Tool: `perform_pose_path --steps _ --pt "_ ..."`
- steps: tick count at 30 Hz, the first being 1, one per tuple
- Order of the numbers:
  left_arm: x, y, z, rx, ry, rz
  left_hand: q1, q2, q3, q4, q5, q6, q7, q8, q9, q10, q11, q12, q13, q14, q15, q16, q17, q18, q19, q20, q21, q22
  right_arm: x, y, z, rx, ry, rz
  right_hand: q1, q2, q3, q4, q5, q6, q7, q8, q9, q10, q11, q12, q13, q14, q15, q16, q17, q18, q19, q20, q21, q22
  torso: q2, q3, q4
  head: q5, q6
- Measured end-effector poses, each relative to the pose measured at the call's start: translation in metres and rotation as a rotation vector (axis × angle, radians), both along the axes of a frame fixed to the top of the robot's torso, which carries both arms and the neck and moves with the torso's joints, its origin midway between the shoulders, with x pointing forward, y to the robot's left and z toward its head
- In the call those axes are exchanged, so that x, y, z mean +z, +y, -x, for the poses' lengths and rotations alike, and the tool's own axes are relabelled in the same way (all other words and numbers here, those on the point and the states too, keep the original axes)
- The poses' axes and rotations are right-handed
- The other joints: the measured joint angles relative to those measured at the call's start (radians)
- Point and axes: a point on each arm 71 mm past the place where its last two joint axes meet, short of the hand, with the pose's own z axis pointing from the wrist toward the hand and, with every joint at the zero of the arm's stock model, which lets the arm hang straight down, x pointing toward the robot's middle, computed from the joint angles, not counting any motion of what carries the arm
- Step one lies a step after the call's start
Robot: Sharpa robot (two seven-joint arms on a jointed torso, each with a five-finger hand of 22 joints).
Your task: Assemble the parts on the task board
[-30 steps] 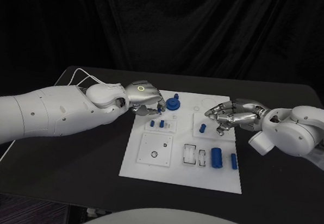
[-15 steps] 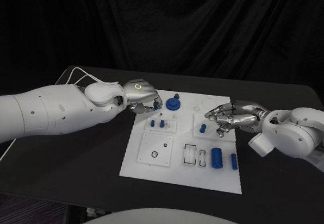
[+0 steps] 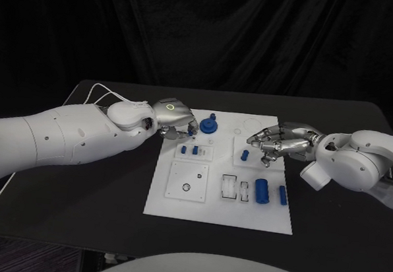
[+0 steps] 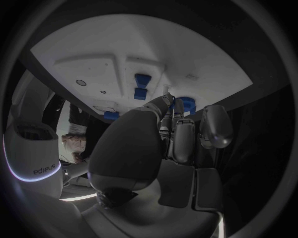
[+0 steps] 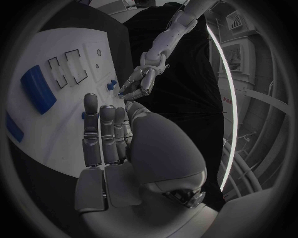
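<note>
Pinching looks right for the round blue part [image 3: 210, 125] at board's [image 3: 179, 204] 12 o'clock: light, rigid, slick. Left hand [image 3: 175, 116] fingers narrow beside it; right hand [image 3: 277, 140] curled, empty.

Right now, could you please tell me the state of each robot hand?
Left robot hand: fingers curled by the blue part; a grip cannot be told.
Right robot hand: open, holding nothing.

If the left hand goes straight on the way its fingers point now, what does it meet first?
Probably the round blue part standing at the far end of the white board; the left hand has its fingertips close beside it, though depth is unclear.
</note>
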Motion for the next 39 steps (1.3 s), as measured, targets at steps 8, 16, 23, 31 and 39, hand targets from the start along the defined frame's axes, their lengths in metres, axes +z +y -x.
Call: perform_pose_path --steps 8,16,23,31,39 --pt "-0.002 -0.004 -0.001 -0.003 0.010 -0.007 0.000 0.000 0.000 0.000 0.000 0.000 0.000 -0.004 -0.001 0.000 0.000 -0.004 -0.001 -0.002 0.002 -0.005 -0.009 0.000 0.000 0.000 0.000 0.000 -0.002 0.000 0.001 0.001 0.005 0.000 0.000 0.000 0.000 0.000 0.000 0.000 0.000 0.000 -0.001 0.000 0.000 0.000 -0.002 0.000 0.000 0.000 -0.001 0.000 0.000 0.000 0.000 0.000 0.000 0.0004 -0.0001 0.000 0.000" --pt "-0.005 -0.007 -0.002 -0.005 0.019 -0.015 0.000 0.000 0.000 0.000 0.000 0.000 0.000 -0.008 -0.003 0.000 0.000 -0.004 -0.002 -0.004 0.004 -0.005 -0.011 0.000 0.000 0.000 -0.006 0.000 -0.004 0.000 0.002 0.001 0.009 0.000 0.000 0.000 0.004 -0.004 0.000 0.004 0.004 0.000 -0.002 0.000 0.000 0.000 -0.002 0.000 0.000 0.000 -0.002 0.000 0.000 0.000 0.000 0.001 -0.001 -0.0003 0.0000 0.000 0.000" --pt "-0.007 -0.008 -0.002 -0.006 0.025 -0.019 0.000 0.000 0.000 0.000 0.000 0.000 0.000 -0.008 -0.003 0.000 0.000 -0.004 -0.002 -0.004 0.004 -0.011 -0.015 0.000 0.000 0.000 -0.006 0.000 -0.004 0.000 0.002 0.002 0.010 -0.001 0.000 0.000 0.004 -0.004 0.000 0.004 0.004 0.000 -0.002 0.000 0.000 0.000 -0.002 0.000 0.000 0.000 -0.002 0.000 0.000 0.000 0.000 0.001 -0.002 -0.0005 0.0005 -0.002 0.000" --pt "-0.008 -0.009 -0.002 -0.009 0.031 -0.021 0.000 0.000 0.000 0.000 0.000 0.000 0.000 -0.008 -0.003 0.000 0.000 -0.004 -0.003 -0.004 0.004 -0.011 -0.019 0.000 0.000 0.000 -0.010 0.000 -0.004 0.000 0.002 0.002 0.010 -0.001 0.000 0.000 0.004 -0.004 0.000 0.004 0.004 0.000 -0.003 0.000 0.000 0.000 -0.003 0.000 0.000 0.000 -0.002 0.000 0.000 0.000 0.000 0.001 -0.001 -0.0006 0.0006 -0.003 0.000" --pt "-0.009 -0.011 -0.002 -0.013 0.033 -0.020 0.000 0.000 0.000 0.000 0.000 -0.003 0.003 -0.008 -0.003 0.000 0.000 -0.008 -0.002 -0.004 0.004 -0.011 -0.021 0.000 0.000 0.000 -0.010 0.000 -0.004 0.000 0.002 0.002 0.010 -0.001 0.000 0.000 0.004 -0.004 0.000 0.004 0.004 0.000 -0.003 0.000 0.000 0.000 -0.003 0.000 0.000 0.000 -0.002 0.000 0.000 0.000 0.000 0.001 -0.001 -0.0005 0.0007 -0.003 0.000"
